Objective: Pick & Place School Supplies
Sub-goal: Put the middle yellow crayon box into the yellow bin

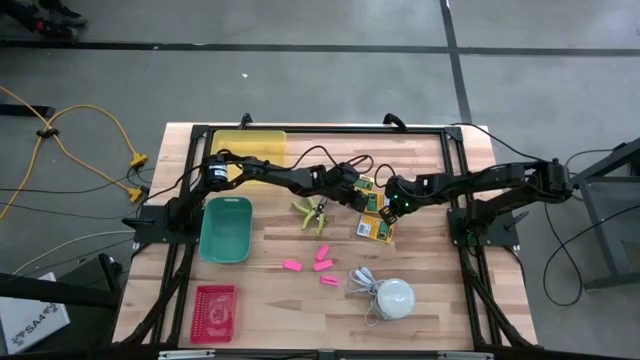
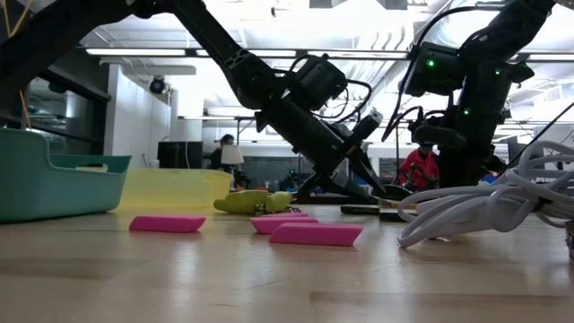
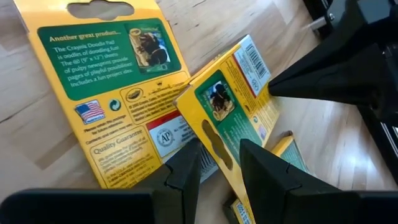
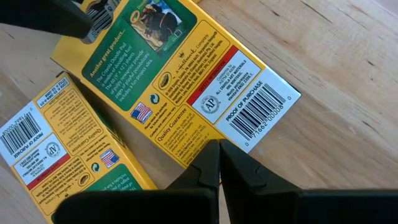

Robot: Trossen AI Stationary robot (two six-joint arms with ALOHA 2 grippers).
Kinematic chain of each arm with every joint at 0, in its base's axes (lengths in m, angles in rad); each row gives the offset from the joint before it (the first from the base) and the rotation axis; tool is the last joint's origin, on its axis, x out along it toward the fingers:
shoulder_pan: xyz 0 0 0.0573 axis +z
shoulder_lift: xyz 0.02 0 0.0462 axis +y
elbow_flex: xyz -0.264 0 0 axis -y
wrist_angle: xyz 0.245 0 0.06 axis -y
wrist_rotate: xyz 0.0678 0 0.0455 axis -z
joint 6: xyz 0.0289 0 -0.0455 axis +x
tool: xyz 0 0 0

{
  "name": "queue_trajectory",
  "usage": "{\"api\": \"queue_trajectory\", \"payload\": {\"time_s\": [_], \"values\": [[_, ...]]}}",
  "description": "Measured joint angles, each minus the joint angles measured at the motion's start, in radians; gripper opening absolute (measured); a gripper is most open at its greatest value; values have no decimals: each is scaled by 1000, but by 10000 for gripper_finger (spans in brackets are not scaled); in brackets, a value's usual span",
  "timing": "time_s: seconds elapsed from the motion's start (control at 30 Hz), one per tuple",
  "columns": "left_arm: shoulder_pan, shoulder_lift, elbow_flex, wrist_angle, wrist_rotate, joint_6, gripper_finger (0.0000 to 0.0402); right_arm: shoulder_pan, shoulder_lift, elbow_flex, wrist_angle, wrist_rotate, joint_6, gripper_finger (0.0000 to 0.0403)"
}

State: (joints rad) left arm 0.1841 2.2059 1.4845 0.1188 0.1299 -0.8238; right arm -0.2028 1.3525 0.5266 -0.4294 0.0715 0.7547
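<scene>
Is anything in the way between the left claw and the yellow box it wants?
No. The left claw already has its fingers on either side of the tilted yellow box; nothing visible sits between them. The right claw hovers shut beside it.

We look straight down from high up at the whole table. Our low camera sits at the table's top and looks across into the room. Our two wrist cameras look down from very close, and both see the same yellow boxes.
</scene>
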Motion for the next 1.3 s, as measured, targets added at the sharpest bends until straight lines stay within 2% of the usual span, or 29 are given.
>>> {"api": "queue_trajectory", "payload": {"time_s": [0.57, 0.83, 1.3], "values": [[0, 15, 0, 11, -22, -4, 106, 0, 0, 0, 0, 0, 0, 2], [11, 56, 3, 90, 51, -59, 62, 0, 0, 0, 1, 0, 0, 2], [13, 59, 1, 99, 56, -69, 9, 0, 0, 0, 0, 1, -4, 2]]}}
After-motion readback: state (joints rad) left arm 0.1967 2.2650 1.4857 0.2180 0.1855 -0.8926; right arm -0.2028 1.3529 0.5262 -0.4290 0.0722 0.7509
